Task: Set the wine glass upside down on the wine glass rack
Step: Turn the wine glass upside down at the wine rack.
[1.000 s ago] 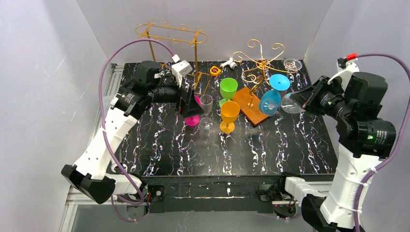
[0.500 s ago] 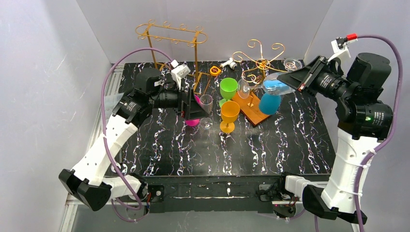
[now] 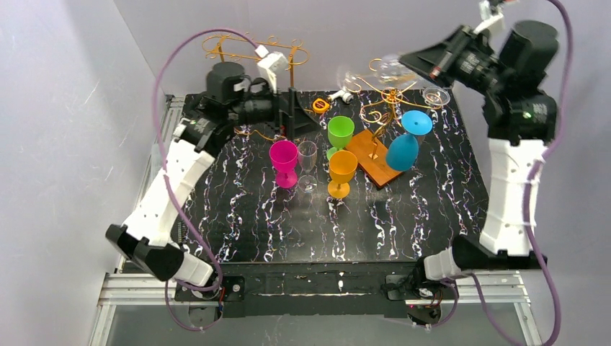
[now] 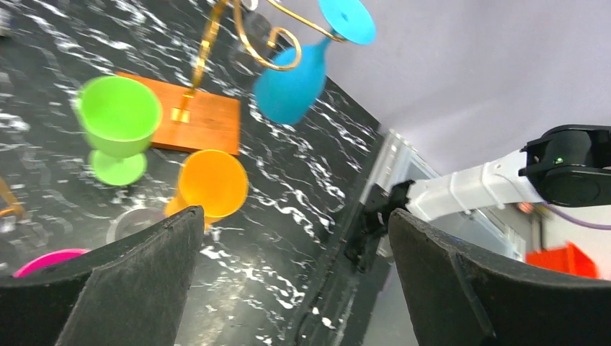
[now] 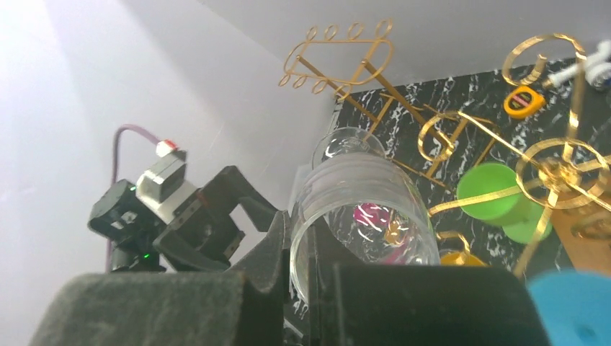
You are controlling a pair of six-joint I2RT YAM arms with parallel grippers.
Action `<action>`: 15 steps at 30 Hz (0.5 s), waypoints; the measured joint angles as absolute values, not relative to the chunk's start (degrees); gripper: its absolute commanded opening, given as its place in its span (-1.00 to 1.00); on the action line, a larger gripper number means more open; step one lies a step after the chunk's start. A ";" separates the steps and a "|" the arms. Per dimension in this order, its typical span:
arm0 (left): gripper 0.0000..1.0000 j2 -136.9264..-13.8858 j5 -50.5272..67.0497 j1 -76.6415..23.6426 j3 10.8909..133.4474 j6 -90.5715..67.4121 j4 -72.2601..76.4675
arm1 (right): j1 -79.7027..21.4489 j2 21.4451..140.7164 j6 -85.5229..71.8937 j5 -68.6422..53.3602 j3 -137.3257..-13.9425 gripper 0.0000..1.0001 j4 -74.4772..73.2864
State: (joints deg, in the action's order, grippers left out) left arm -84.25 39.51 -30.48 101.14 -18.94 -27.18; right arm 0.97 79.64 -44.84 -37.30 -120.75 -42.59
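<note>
The black table (image 3: 432, 216) carries the gold scroll rack (image 3: 389, 94), and a blue glass (image 3: 402, 148) hangs upside down on it. Your right gripper (image 3: 407, 58) is clamped at the rim of the clear wine glass (image 3: 371, 71), which lies on its side high beside the rack's top scrolls. The left gripper (image 4: 294, 216) stands wide apart and empty. If you swing in carelessly, the bowl could strike a scroll, or the foot could miss its hook and drop.

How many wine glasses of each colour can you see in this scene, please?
Pink glass: 1
Green glass: 1
Orange glass: 1
Blue glass: 1
Clear glasses: 3 (held glass in the right gripper, table glass, back-corner glass)
Total: 7
</note>
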 measured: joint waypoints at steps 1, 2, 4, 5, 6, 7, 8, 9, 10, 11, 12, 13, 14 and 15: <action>0.99 -82.87 38.52 -29.39 101.08 -18.09 -27.75 | -2.07 82.26 -44.18 -35.24 -124.11 -0.97 -42.98; 0.99 -81.56 37.56 -28.60 100.99 -17.21 -28.14 | -5.28 84.75 -43.27 -33.54 -127.26 -0.97 -43.13; 0.99 -77.84 34.54 -26.85 100.22 -14.59 -29.28 | -11.40 89.10 -41.76 -31.16 -132.20 -0.97 -43.27; 0.99 -75.77 32.77 -26.24 99.70 -13.26 -29.91 | -14.61 91.35 -40.86 -29.93 -134.19 -0.97 -43.20; 0.99 -74.06 31.51 -25.91 99.44 -12.32 -30.55 | -16.53 92.64 -40.34 -29.52 -135.06 -0.97 -43.24; 0.99 -72.10 29.91 -25.28 99.29 -11.27 -31.38 | -18.46 93.91 -39.88 -29.02 -135.59 -0.97 -43.33; 0.99 -70.57 28.69 -24.71 99.29 -10.50 -32.08 | -19.59 94.76 -39.57 -28.53 -135.61 -0.97 -43.44; 0.99 -69.19 27.59 -23.99 99.39 -9.96 -32.77 | -20.25 95.46 -39.18 -28.01 -135.61 -0.97 -43.64; 0.99 -68.42 26.76 -23.33 99.61 -9.56 -33.56 | -20.62 96.07 -38.83 -27.42 -135.63 -0.97 -43.68; 0.99 -67.99 25.80 -22.44 100.14 -9.32 -34.70 | -21.08 96.51 -38.52 -26.85 -135.66 -0.97 -43.68; 0.99 -67.88 24.91 -21.78 100.57 -9.02 -35.44 | -21.61 96.86 -38.17 -26.17 -135.66 -0.97 -43.70; 0.99 -68.05 23.90 -21.23 100.97 -8.84 -36.25 | -22.15 96.97 -37.78 -25.52 -135.66 -0.97 -43.68; 0.99 -68.49 22.81 -20.86 101.08 -8.78 -36.99 | -23.09 97.06 -37.32 -24.82 -135.61 -0.97 -43.66; 0.99 -69.78 21.50 -20.69 101.23 -8.95 -38.76 | -24.64 97.06 -36.95 -24.14 -135.61 -0.97 -43.62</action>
State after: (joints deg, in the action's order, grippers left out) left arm -69.78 21.50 -20.69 101.23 -8.95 -38.76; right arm -24.64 97.06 -36.95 -24.14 -135.61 -43.62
